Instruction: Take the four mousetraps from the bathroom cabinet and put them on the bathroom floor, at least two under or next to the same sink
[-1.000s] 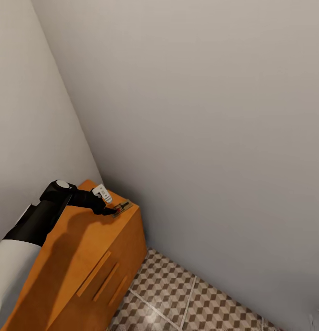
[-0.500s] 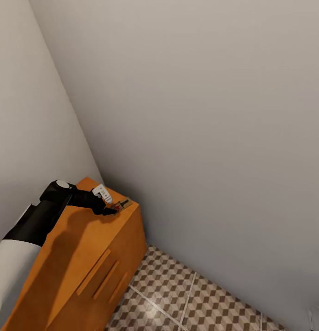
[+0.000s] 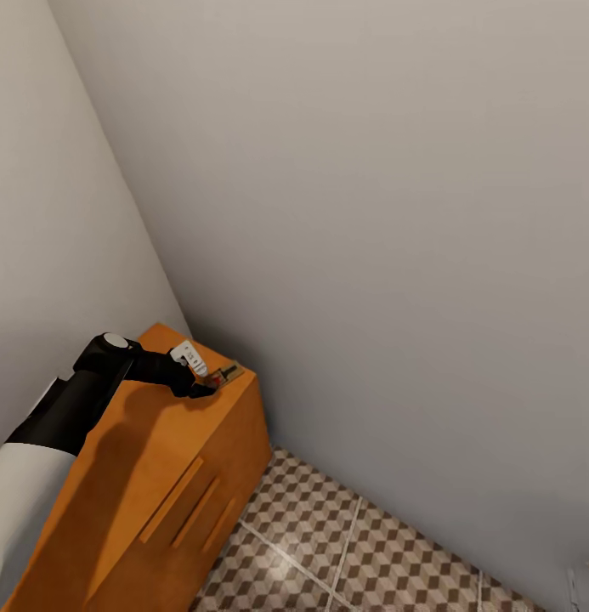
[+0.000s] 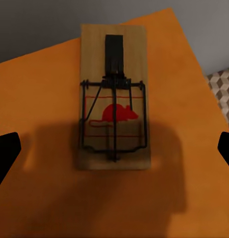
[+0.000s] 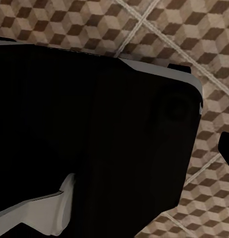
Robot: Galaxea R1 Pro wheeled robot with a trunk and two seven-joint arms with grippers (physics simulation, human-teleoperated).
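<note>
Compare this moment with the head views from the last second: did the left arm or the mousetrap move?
The left arm moved slightly, along with the camera; the mousetrap stayed put. The left gripper hovers open over the mousetrap at the far corner of the cabinet top as before; the trap lies flat, not gripped.

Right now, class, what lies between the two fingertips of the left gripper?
In the left wrist view, the mousetrap lies flat on the cabinet top, between the fingertips of the open left gripper; bare orange wood shows on either side of it.
</note>
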